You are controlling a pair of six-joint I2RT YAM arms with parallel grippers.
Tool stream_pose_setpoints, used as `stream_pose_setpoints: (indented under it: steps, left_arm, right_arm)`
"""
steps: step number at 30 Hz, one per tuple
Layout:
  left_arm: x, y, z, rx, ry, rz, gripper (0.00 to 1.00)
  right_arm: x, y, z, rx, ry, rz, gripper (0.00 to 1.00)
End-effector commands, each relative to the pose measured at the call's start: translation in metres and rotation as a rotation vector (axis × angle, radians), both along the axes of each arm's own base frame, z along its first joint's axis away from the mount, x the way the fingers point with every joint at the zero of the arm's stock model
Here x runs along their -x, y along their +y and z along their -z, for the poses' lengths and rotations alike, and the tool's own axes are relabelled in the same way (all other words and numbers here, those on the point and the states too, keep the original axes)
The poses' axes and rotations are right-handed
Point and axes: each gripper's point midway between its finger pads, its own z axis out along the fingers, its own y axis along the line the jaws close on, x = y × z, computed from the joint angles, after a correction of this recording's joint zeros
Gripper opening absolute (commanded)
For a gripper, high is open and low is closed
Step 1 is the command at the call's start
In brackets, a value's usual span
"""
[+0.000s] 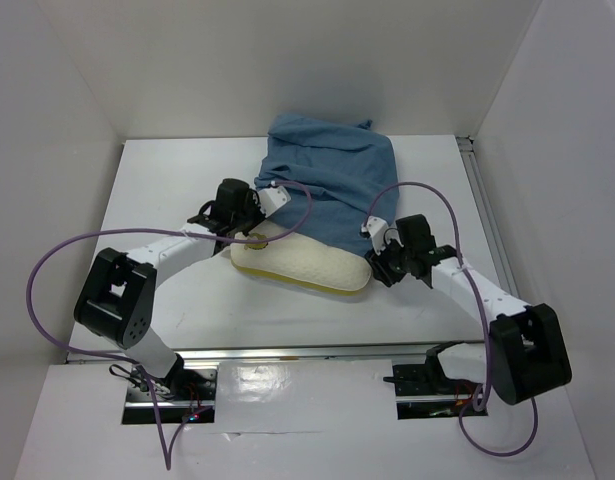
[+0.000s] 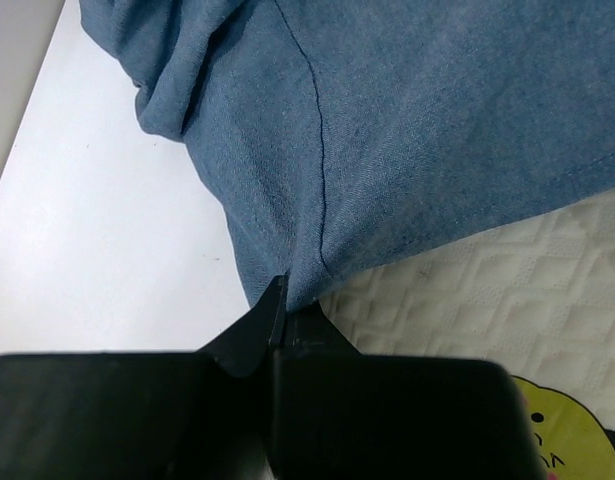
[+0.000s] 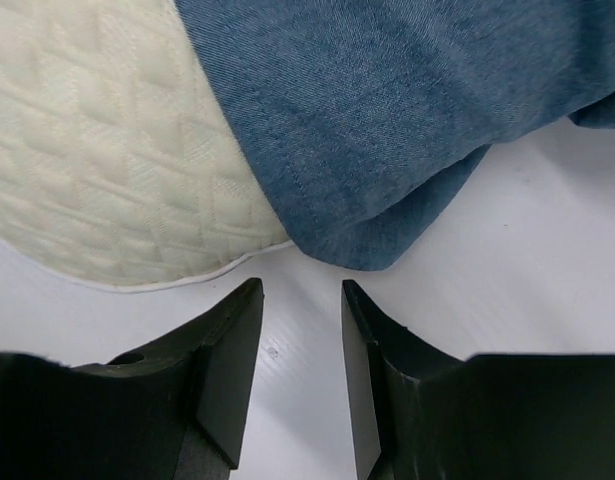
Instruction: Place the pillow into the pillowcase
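Drawing the pillowcase (image 1: 332,180) over the centrally lying pillow (image 1: 302,262), far half covered. Pinching its left hem with the left gripper (image 2: 284,295); poising the parted, empty right gripper (image 3: 301,290), likely for seizing the right hem.

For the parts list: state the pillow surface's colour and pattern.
Cream-white pillow, quilted diamond pattern; clearest in the right wrist view.

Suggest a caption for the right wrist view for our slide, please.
Open jaws just short of a folded corner of the blue pillowcase, which overlaps the quilted cream pillow on the white table.
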Motion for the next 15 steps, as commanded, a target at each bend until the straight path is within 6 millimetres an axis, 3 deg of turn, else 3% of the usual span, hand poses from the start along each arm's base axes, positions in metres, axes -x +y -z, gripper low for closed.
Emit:
stream_pose_setpoints:
  steps: [1, 9, 12, 15]
  left_arm:
    - [-0.014, -0.002, -0.033, 0.045, -0.071, -0.024, 0.00]
    - [-0.016, -0.001, -0.028, 0.034, -0.056, -0.031, 0.00]
    - [-0.016, 0.000, -0.023, 0.032, -0.047, -0.044, 0.00]
    - [-0.019, -0.001, -0.023, 0.032, -0.047, -0.044, 0.00]
  right_arm:
    - [-0.015, 0.003, 0.001, -0.011, -0.049, -0.002, 0.45]
    - [-0.038, 0.010, 0.001, -0.038, -0.073, 0.037, 0.42]
    - [-0.048, 0.014, 0.000, -0.068, -0.081, 0.067, 0.35]
    - [-0.056, 0.016, 0.002, -0.076, -0.087, 0.087, 0.18]
